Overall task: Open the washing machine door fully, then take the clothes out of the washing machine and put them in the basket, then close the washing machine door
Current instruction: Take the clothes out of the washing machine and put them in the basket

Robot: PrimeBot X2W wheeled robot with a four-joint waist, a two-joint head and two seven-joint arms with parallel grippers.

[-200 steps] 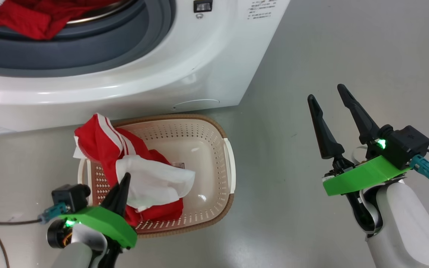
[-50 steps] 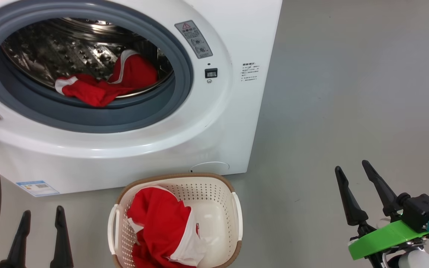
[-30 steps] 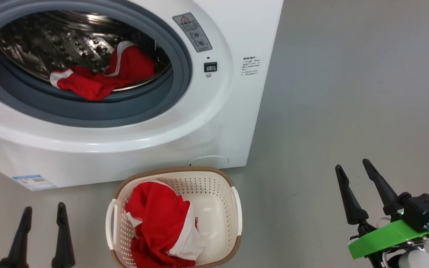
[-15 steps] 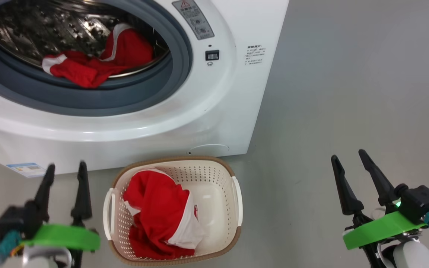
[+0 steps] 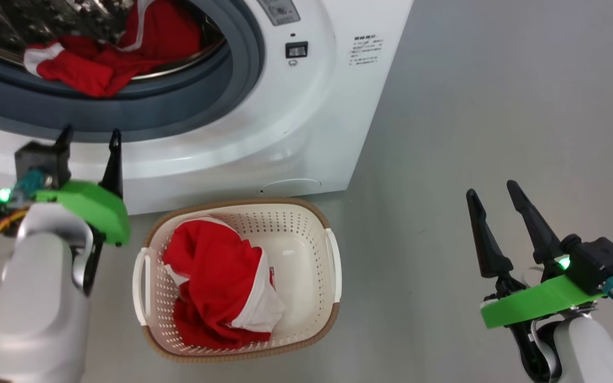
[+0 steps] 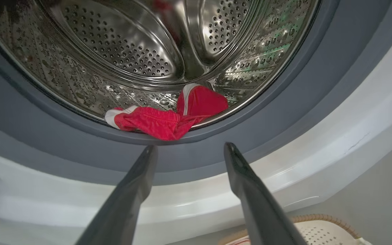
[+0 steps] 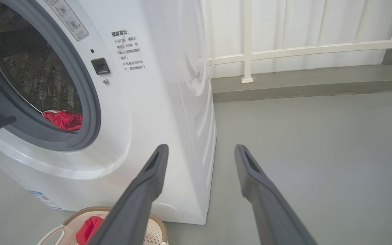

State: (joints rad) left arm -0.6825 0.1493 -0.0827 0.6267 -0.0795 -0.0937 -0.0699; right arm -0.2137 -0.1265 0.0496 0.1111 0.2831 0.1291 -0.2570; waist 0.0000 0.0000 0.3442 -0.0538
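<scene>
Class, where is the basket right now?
In the head view the basket sits on the floor at lower centre, right before the washing machine.

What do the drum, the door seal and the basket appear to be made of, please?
Drum: shiny steel, by its mirror glare and punched holes. Door seal: matte grey, probably rubber. Basket: cream perforated plastic, it seems, with a brown woven-look rim.

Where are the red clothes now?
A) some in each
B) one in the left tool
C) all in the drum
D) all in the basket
A: a red garment lies at the front lip of the drum, more clothes sit in the basket, and the left tool is open.
</scene>
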